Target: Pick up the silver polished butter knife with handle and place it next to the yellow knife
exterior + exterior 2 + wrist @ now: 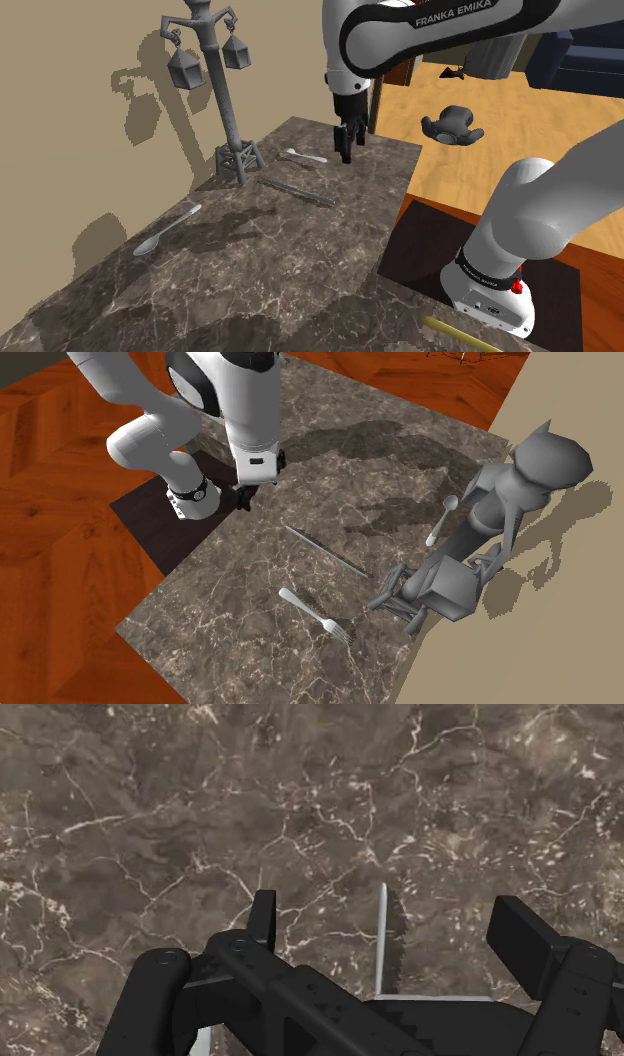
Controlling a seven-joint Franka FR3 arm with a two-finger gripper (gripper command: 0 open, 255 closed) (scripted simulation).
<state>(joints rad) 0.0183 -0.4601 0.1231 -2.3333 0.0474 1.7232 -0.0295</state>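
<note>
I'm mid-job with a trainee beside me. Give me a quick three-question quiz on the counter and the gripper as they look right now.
1. True or false: the knife lies flat on the counter.
2. The gripper is: A open; B shut on the knife; C shut, empty.
3. Fill in: the knife lies between the fork and the ___.

Key: 1 false. 2 A. 3 spoon.
</note>
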